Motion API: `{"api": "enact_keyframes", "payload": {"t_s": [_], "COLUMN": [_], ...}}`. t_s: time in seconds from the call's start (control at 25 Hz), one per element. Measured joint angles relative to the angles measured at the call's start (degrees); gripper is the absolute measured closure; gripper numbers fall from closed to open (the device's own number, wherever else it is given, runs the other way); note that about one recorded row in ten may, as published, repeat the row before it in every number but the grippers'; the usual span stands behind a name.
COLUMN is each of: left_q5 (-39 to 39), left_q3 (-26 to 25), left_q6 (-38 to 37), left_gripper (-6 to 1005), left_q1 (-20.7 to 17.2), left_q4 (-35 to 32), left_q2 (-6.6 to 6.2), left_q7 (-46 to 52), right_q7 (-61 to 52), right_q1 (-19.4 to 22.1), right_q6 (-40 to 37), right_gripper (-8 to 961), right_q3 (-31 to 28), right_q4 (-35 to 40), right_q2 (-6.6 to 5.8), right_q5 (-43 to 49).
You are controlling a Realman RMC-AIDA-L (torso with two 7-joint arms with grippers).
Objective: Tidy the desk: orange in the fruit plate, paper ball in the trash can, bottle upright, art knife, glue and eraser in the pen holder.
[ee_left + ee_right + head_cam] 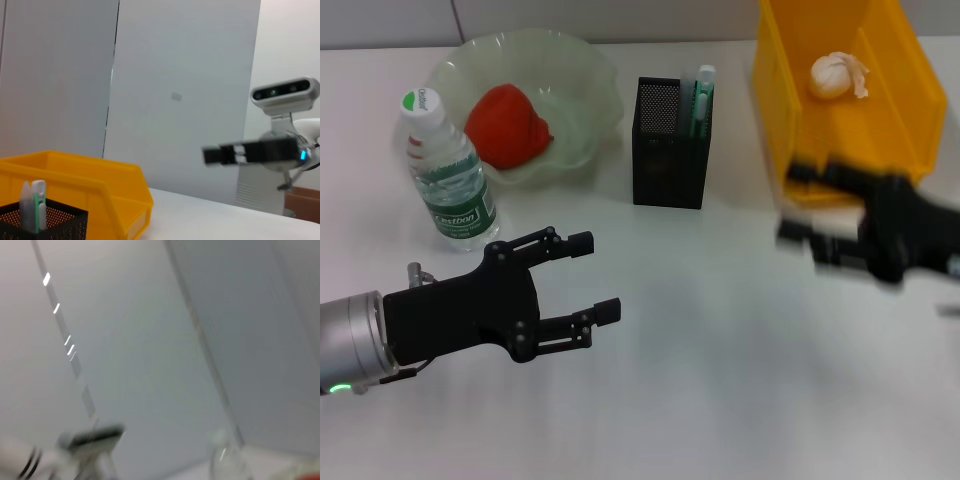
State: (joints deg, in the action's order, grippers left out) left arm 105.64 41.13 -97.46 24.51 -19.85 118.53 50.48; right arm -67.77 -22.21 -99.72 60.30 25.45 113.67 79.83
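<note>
Since the head view shows the orange (507,126) in the fruit plate (582,150), the paper ball (836,75) in the trash can (790,90) and the bottle (447,172) upright, cap up, I'd just back both arms off gently. Left tool (590,279) hangs open and empty over the desk (720,380); right tool (810,215) is blurred, but open and empty too. In the left wrist view, the art knife (38,206) stands tip-up in the pen holder (55,222).

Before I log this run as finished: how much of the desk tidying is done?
Nearly all looks done: orange in the fruit plate, paper ball in the trash can, bottle upright, art knife standing in the pen holder. Glue and eraser can't be confirmed inside. Left gripper is open and empty; right gripper hovers by the can.
</note>
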Motion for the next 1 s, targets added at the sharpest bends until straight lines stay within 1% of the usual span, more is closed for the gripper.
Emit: {"api": "enact_keyframes", "payload": {"t_s": [0.08,0.12,0.16,0.24,0.32,0.52,0.64,0.76,0.8,1.0], "left_q5": [0.00,0.00,0.00,0.01,0.01,0.01,0.04,0.12,0.39,1.01], "left_q3": [0.11,0.29,0.76,1.70,2.98,4.27,4.31,4.61,5.11,5.19], "left_q6": [-0.01,-0.07,-0.12,-0.13,-0.07,-0.83,-1.02,-1.13,-1.41,-1.42], "left_gripper": [199,199,199,199,199,199,200,200,200,200], "left_q1": [0.04,0.07,0.17,0.28,0.47,0.64,0.61,0.63,0.89,1.20], "left_q4": [0.00,-0.01,-0.08,-0.29,-0.67,-1.86,-2.40,-2.88,-3.13,-3.39], "left_q2": [-0.08,-0.11,-0.17,-0.21,-0.25,-0.50,-0.54,-0.80,-1.11,-1.17], "left_q7": [0.01,0.01,0.03,0.15,0.83,1.54,1.59,1.97,2.82,2.96], "right_q7": [0.25,1.22,1.22,2.99,5.30,5.96,6.22,6.37,6.41,6.67], "right_q1": [0.22,0.38,0.38,0.65,1.06,0.28,0.20,0.08,0.02,-0.34], "right_q6": [-1.85,-2.69,-2.69,-2.75,-2.78,-1.35,-0.27,0.65,0.74,1.54], "right_gripper": [187,187,187,187,187,187,187,187,187,187], "right_q3": [-3.87,-7.50,-7.50,-9.18,-9.18,-9.27,-9.11,-9.09,-9.07,-9.03], "right_q4": [0.15,0.18,0.18,-0.01,-0.07,-0.10,-0.10,-0.10,-0.10,-0.15], "right_q2": [-0.25,-0.31,-0.31,-0.30,-0.14,0.09,0.15,0.17,0.17,0.16], "right_q5": [7.59,14.18,14.18,17.72,19.89,23.90,24.10,24.14,24.14,24.18]}}
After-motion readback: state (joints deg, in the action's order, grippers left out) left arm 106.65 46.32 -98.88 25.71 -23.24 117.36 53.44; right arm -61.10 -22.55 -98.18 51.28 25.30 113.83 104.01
